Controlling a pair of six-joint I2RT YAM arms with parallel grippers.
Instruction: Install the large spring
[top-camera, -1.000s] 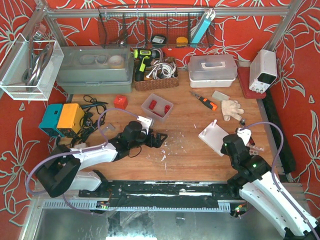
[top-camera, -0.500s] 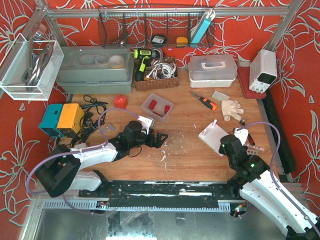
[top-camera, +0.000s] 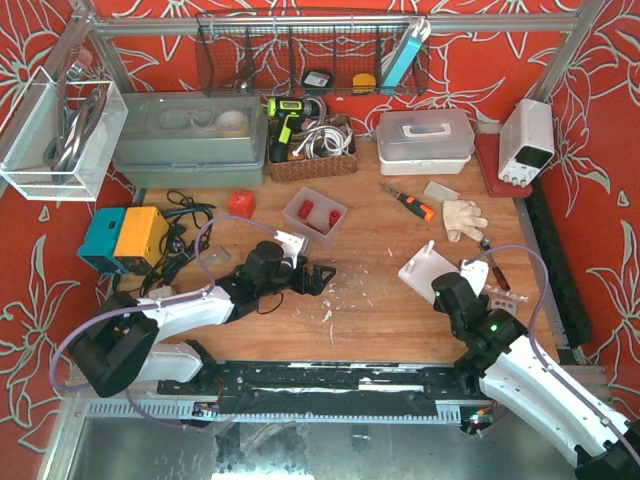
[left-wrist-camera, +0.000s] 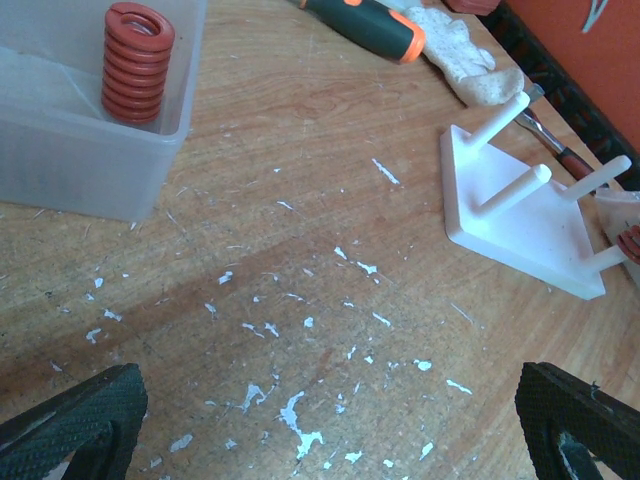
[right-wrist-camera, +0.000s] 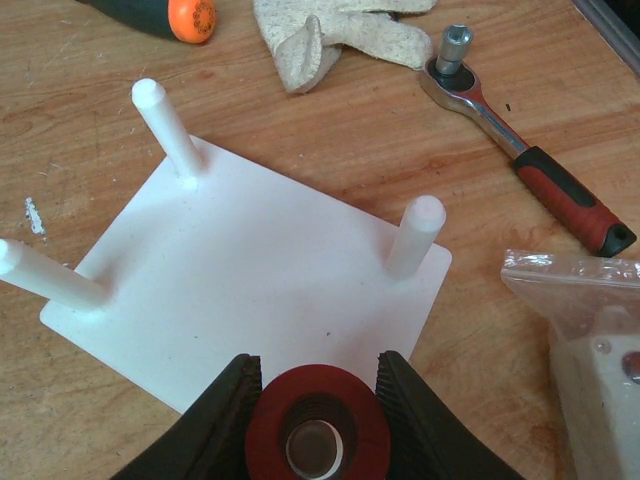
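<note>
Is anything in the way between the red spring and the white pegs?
Nothing visible. The right gripper holds the red spring over the edge of the white plate, and three of its four pegs stand bare.

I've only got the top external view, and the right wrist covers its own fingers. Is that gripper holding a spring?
Observer: Yes. The right wrist view shows the right gripper closed on a red spring, seen end-on.
Operator: Is it installed yet?
Observer: No. It sits at the near edge of the white peg plate; three of the four pegs are bare.
Operator: And the other arm?
Observer: The left wrist view shows the left gripper open, with only tabletop between its fingers.
</note>
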